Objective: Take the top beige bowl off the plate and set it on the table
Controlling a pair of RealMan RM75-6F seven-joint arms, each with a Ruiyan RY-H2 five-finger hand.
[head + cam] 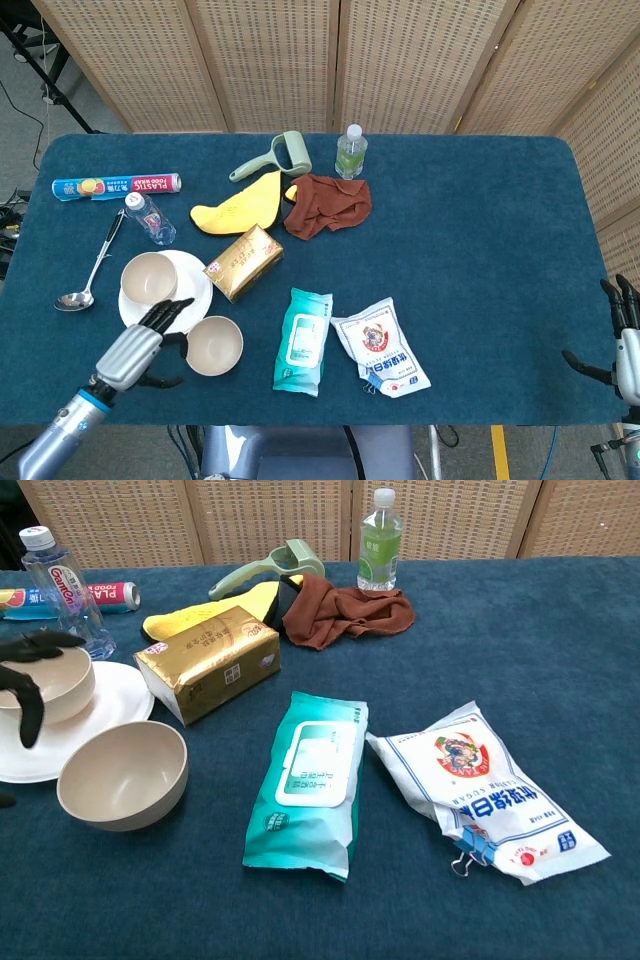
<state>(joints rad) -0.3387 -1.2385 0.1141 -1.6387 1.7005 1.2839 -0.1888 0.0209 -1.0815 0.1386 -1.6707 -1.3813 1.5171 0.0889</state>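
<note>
The beige bowl sits upright on the blue table, just beside the white plate where a second bowl rests. The left hand hovers beside it, fingers spread, holding nothing. The right hand, fingers apart and empty, hangs off the table's right edge. The roll reads "PLASTIC FOOD BAG".

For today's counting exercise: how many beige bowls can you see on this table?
2. One beige bowl sits on the white plate; the other bowl stands on the table just in front of the plate.
</note>
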